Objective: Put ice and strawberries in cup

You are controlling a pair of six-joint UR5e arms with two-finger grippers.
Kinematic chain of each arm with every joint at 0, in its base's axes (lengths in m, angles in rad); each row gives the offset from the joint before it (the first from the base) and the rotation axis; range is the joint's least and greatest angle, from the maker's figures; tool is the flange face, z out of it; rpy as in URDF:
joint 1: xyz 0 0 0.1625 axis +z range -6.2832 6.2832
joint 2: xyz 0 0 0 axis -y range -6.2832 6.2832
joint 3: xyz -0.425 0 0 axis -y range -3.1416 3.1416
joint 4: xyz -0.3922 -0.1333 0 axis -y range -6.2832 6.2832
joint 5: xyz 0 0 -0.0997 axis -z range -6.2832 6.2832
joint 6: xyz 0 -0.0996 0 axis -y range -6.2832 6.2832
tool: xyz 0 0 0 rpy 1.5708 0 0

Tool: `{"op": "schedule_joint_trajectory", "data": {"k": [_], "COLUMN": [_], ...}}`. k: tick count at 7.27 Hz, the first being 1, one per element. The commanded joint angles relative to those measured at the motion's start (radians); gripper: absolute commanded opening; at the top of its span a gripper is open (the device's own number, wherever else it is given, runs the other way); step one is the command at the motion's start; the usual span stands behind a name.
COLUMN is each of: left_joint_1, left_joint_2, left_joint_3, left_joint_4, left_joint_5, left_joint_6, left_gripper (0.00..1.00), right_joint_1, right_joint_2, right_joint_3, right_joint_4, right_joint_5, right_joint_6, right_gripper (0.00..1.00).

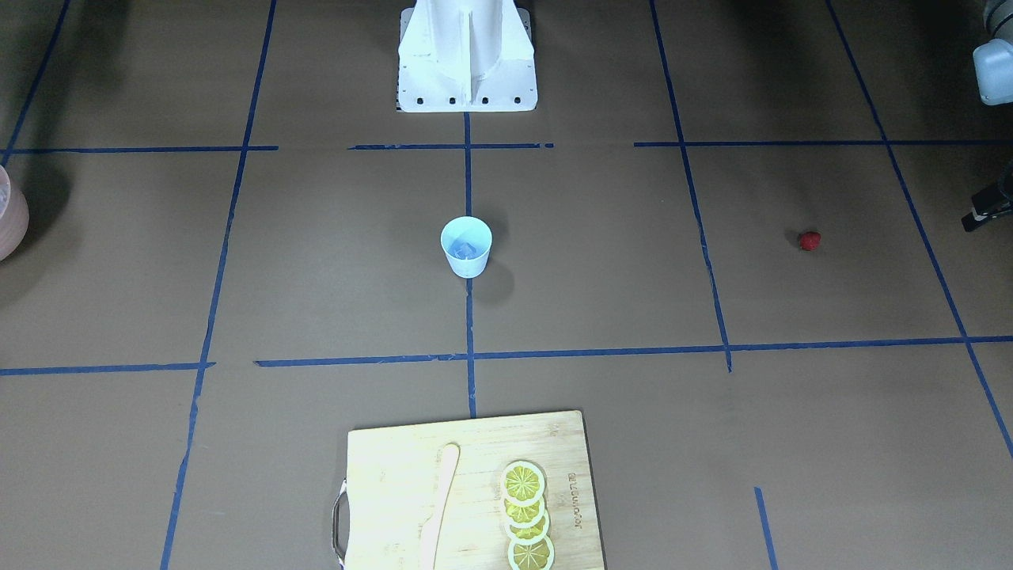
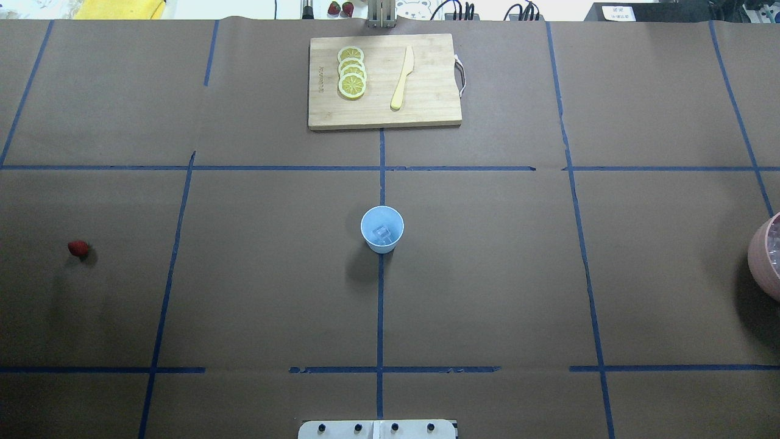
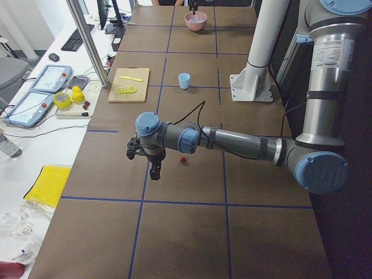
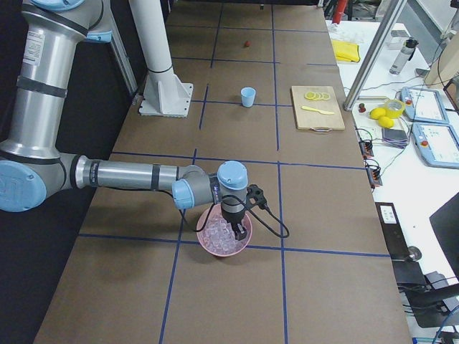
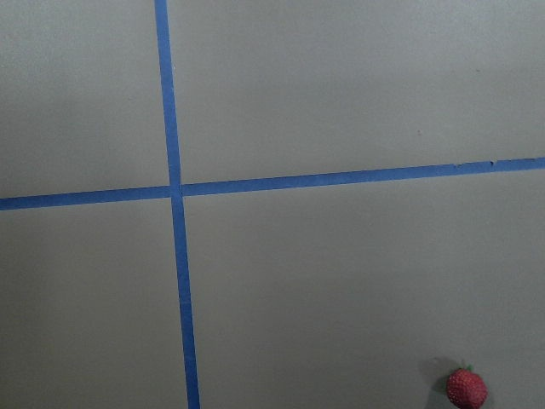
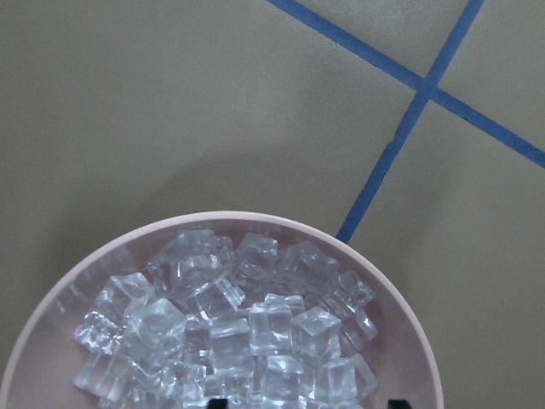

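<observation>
Ice [image 2: 382, 233] in cup [image 2: 382, 247] — strawberry [image 2: 78, 248] well apart, left.

- Overhead exterior: fixed high behind the robot, faced forward and down. Took in the middle of the table [image 2: 487, 274], with the cup [image 2: 382, 230] central and the cutting board [image 2: 384, 79] far.
- Front-facing: fixed opposite, looked steeply down toward the robot base [image 1: 467, 55]. Shared the cup, board and strawberry [image 1: 809, 240] with the overhead view, mirrored.
- Exterior left: stood at the table's left end, with the strawberry near and the pink bowl [image 3: 196, 27] far.
- Exterior right: stood at the opposite end, order reversed.
- Left wrist: close, looked down at the strawberry's patch.
- Right wrist: closest, sat directly over the bowl.
</observation>
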Motion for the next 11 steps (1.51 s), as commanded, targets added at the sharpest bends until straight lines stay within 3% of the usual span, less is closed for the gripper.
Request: {"op": "schedule_joint_trajectory", "data": {"k": [1,11], "left_joint_1": [0.000,0.000], "left_joint_2": [0.000,0.000], "left_joint_3": [-0.001,-0.015], "left_joint_4": [0.000,0.000], "left_joint_5": [-0.001,-0.001], "left_joint_6": [0.000,0.000], "left_gripper": [1.00,1.00], "right_joint_1": [-0.040,-0.081], "right_joint_2": [-0.015,-0.037], "right_joint_3": [-0.003,-0.029], "right_joint_4": [-0.001,-0.002], "right_joint_5": [-0.005,-0.046], "right_joint_6": [0.000,0.000], "right_gripper": [0.66,0.61]}}
